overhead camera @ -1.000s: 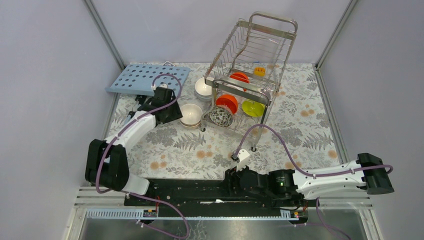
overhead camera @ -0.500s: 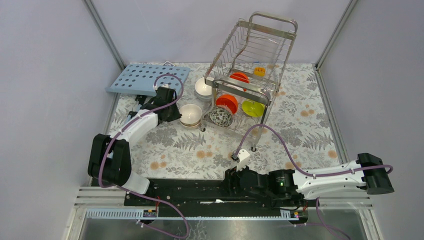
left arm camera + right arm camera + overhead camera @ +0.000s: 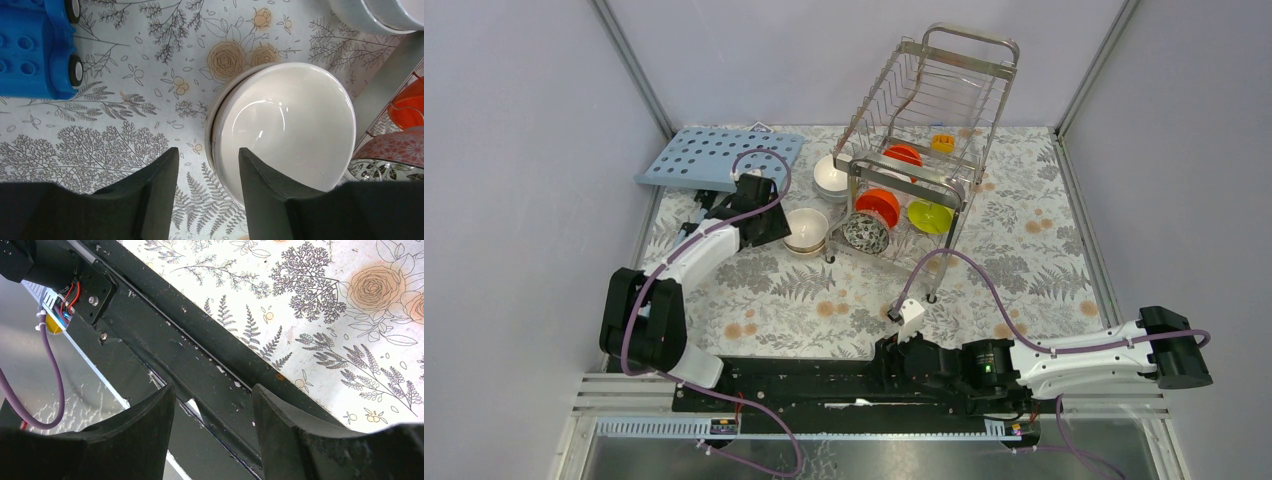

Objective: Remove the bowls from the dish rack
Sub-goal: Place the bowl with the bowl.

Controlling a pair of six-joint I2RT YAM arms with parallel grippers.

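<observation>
The steel wire dish rack (image 3: 936, 100) stands at the back. On its lower tier are a speckled bowl (image 3: 865, 232), an orange-red bowl (image 3: 879, 207) and a lime-green bowl (image 3: 929, 215); another orange-red bowl (image 3: 904, 155) sits higher up. A white bowl (image 3: 831, 177) and a cream bowl (image 3: 806, 230) stand on the table left of the rack. My left gripper (image 3: 782, 225) is open beside the cream bowl. In the left wrist view the left gripper (image 3: 207, 155) straddles the rim of the cream bowl (image 3: 285, 120), which looks like two nested bowls. My right gripper (image 3: 212, 392) is open and empty.
A light-blue perforated board (image 3: 719, 157) leans at the back left. A blue block (image 3: 30, 50) lies left of the cream bowl. The rack's leg (image 3: 385, 85) stands just right of that bowl. The right gripper (image 3: 902, 352) hovers over the black base rail (image 3: 200, 340) at the near edge.
My left arm has shifted slightly, bringing its gripper a little closer to the cream bowl. The right arm and the bowls have not moved.
</observation>
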